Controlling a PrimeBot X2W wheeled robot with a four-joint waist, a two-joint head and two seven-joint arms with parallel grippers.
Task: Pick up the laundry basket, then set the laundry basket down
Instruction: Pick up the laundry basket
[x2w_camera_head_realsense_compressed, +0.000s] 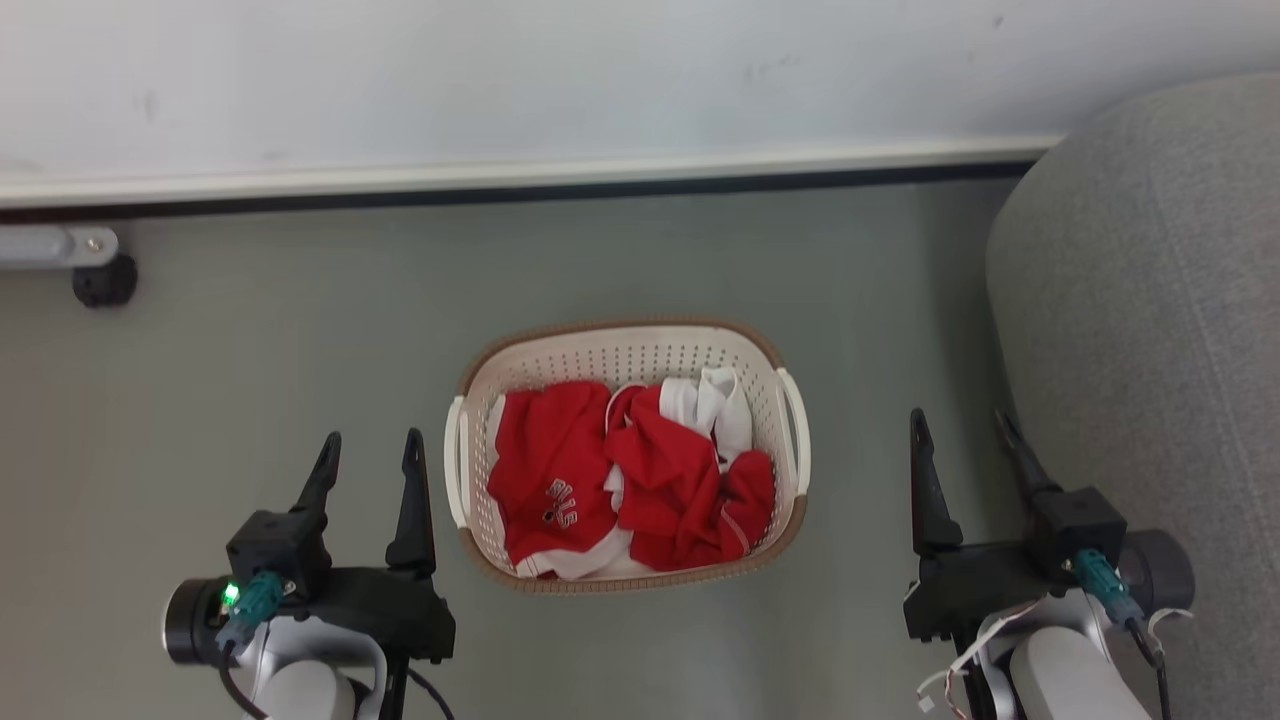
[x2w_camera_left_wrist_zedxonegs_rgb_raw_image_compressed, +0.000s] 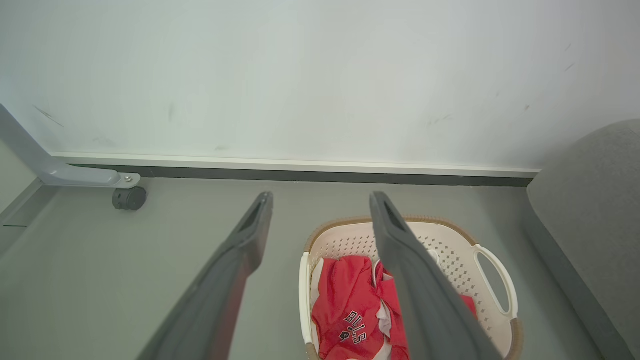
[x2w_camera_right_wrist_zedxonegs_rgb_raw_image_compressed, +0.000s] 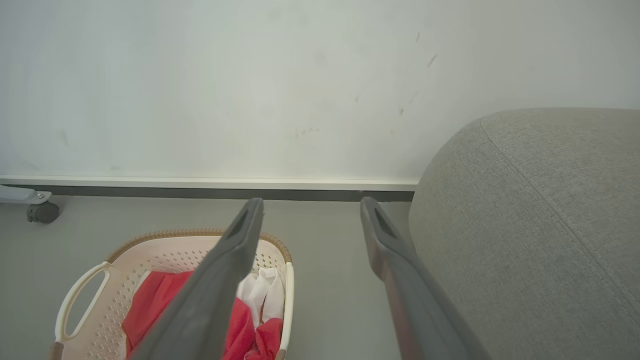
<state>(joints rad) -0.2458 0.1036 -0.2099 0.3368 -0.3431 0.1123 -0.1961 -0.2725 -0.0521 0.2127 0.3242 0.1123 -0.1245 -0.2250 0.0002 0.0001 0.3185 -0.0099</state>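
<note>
Basket (x2w_camera_head_realsense_compressed: 625, 358) of red clothes (x2w_camera_head_realsense_compressed: 560, 470) is seen resting on the floor (x2w_camera_head_realsense_compressed: 250, 380), unlifted. Left gripper (x2w_camera_head_realsense_compressed: 371, 440) and right gripper (x2w_camera_head_realsense_compressed: 960, 418) are held at either side, near its handles (x2w_camera_head_realsense_compressed: 456, 460), spread wide and empty. Pick-up and set-down are both judged yet to be done.

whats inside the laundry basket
Crumpled red clothes with white trim, one showing lettering, and a white garment lie in the laundry basket. They cover its bottom, so anything beneath them is hidden.
</note>
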